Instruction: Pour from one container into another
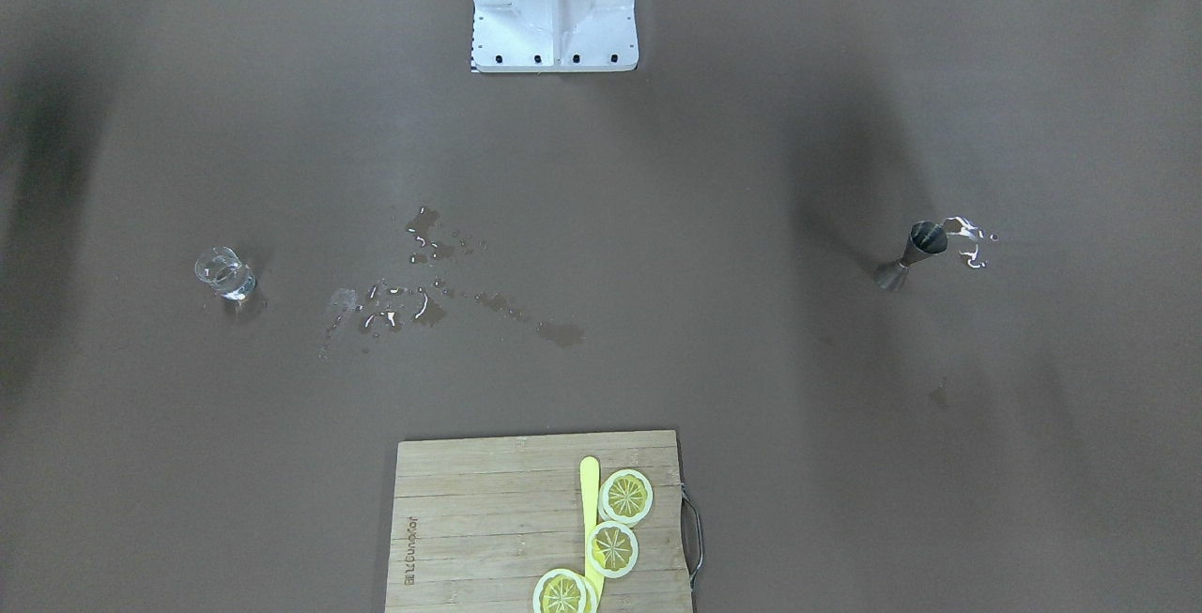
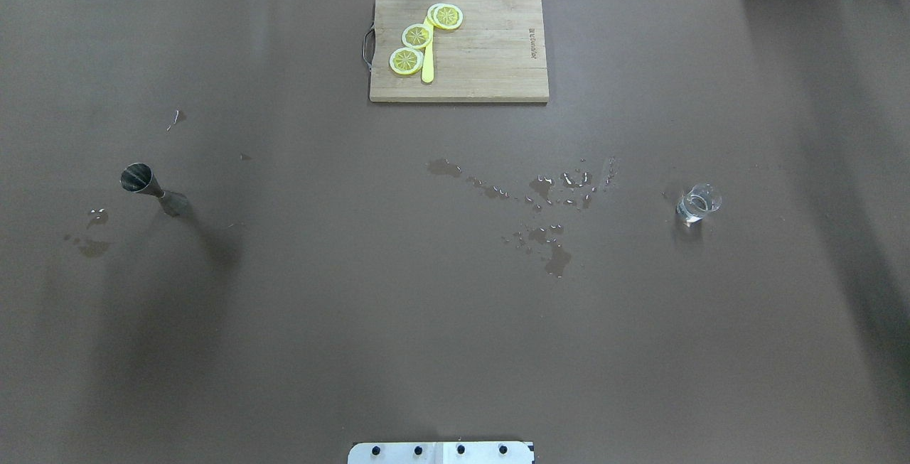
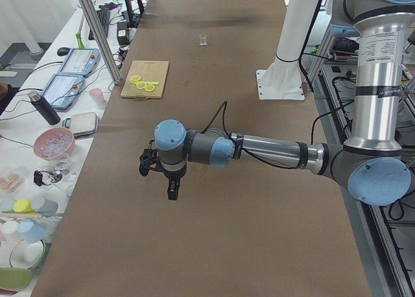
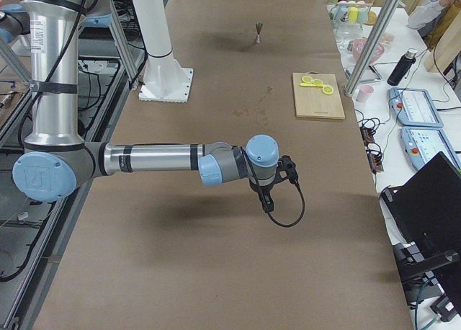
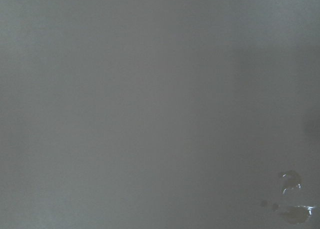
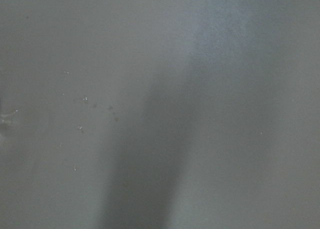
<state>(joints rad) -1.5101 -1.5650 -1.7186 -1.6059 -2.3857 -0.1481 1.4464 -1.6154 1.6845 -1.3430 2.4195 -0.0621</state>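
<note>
A steel double-cone jigger (image 1: 909, 254) stands upright on the brown table cover, on the robot's left side (image 2: 149, 185). A small clear glass (image 1: 225, 273) holding some water stands on the robot's right side (image 2: 698, 202). Neither arm shows in the overhead or front views. The left gripper (image 3: 163, 180) hangs over the table's left end, seen only in the exterior left view. The right gripper (image 4: 266, 199) hangs over the right end, seen in the exterior right view. Whether either is open or shut I cannot tell. Neither one touches a container.
Spilled water drops (image 2: 547, 201) lie mid-table, and smaller wet spots (image 1: 972, 242) sit beside the jigger. A wooden cutting board (image 2: 490, 59) with three lemon slices (image 2: 417, 35) and a yellow knife lies at the far edge. The robot's white base (image 1: 554, 12) stands opposite.
</note>
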